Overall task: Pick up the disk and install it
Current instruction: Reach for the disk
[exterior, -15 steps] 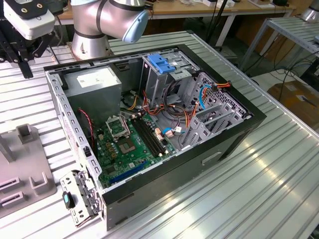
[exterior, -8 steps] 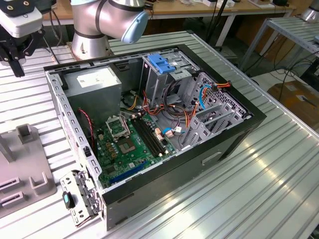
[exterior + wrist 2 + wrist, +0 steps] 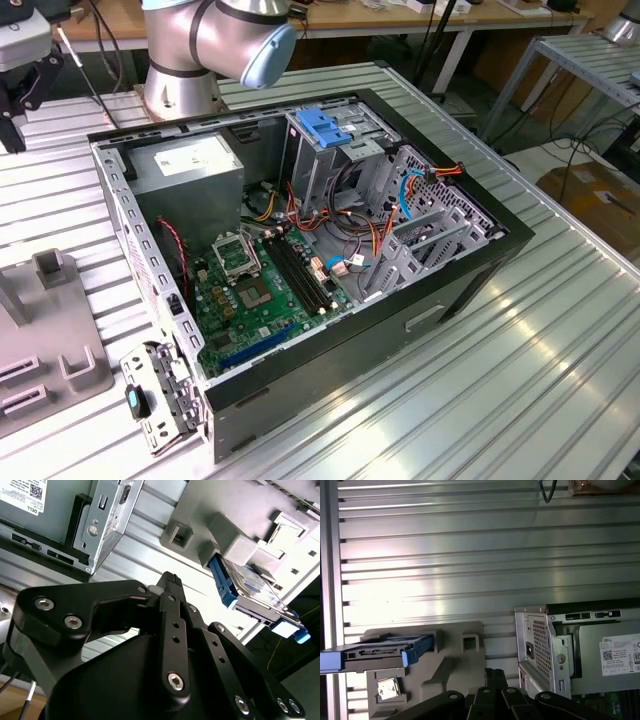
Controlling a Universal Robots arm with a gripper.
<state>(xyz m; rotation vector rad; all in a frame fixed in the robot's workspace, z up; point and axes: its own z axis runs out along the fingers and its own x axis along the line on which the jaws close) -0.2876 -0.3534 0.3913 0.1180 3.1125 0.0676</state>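
The black end effector (image 3: 170,580) hung above the ribbed aluminium counter (image 3: 470,555). Its fingers looked drawn together and gripped nothing. In both wrist views it sat between two things: the rear corner of the open black desktop computer case (image 3: 540,650) on one side, and the flat grey-metal disk in its bright blue plastic carrier (image 3: 375,653) on the other.

The disk was not yet picked up. It rested in the moulded grey plastic holding fixture (image 3: 465,660), which lay on the counter just beside the case. The disk was propped clear of the counter surface and well apart from the fingertips, off to the fixture's far side from the case.

In the first wrist view its connector edge faced the camera, and that short edge ran along the counter's ribs. In the second wrist view the disk's (image 3: 252,587) broad labelled face showed tilted, with a blue rail along one long side. I judged that its long axis rose at a slant out of the fixture, though the exact lean could not be settled.

In the exterior view the case (image 3: 420,320) lay open on its side on the counter (image 3: 520,400).
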